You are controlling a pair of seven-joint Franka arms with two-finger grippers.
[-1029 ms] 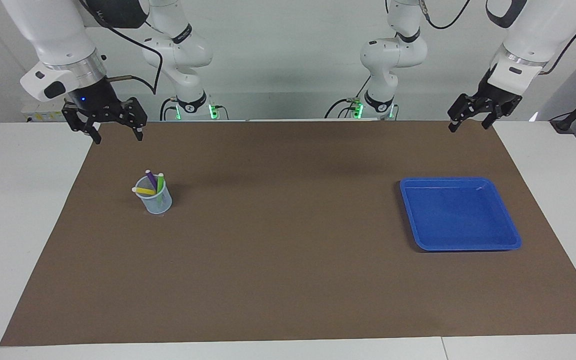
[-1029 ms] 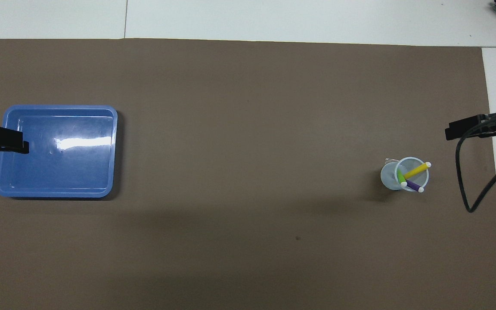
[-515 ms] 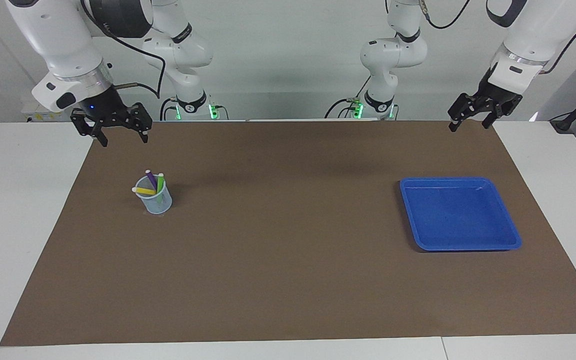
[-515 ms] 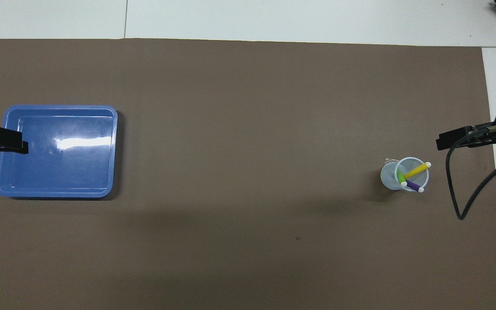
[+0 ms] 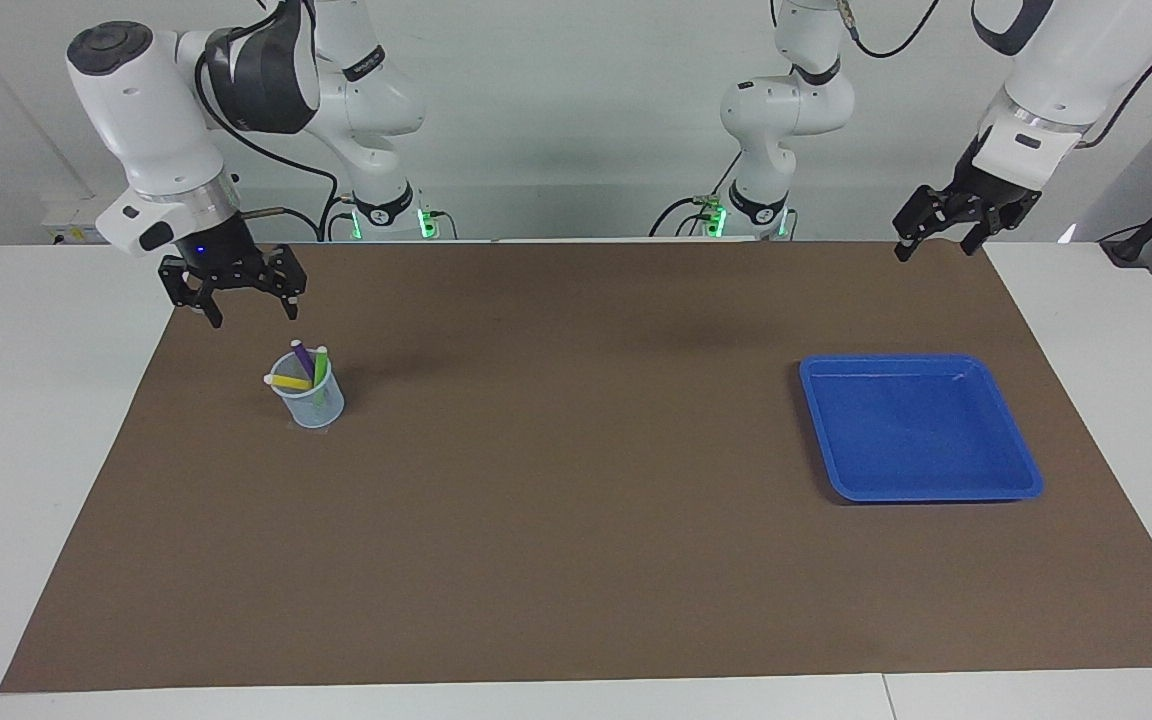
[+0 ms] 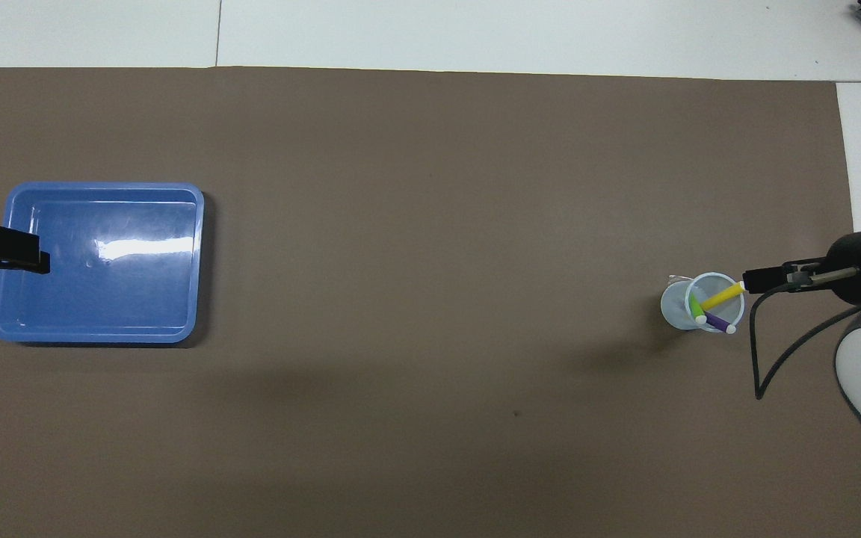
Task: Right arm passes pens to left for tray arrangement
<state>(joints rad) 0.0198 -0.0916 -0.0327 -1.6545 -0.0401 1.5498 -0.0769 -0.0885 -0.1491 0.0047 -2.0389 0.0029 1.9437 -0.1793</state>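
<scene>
While both arms hang at the top of the facing view, the left tool [image 5: 936, 243] waits upper right, fingers wide, empty. The right tool [image 5: 249, 307], upper left, fingers spread, hovers empty just above the plastic cup [image 5: 314, 400] holding three pens [image 5: 304, 366]. Lower right, the blue tray [image 5: 916, 427] sits on the tabletop [image 5: 556, 500].
</scene>
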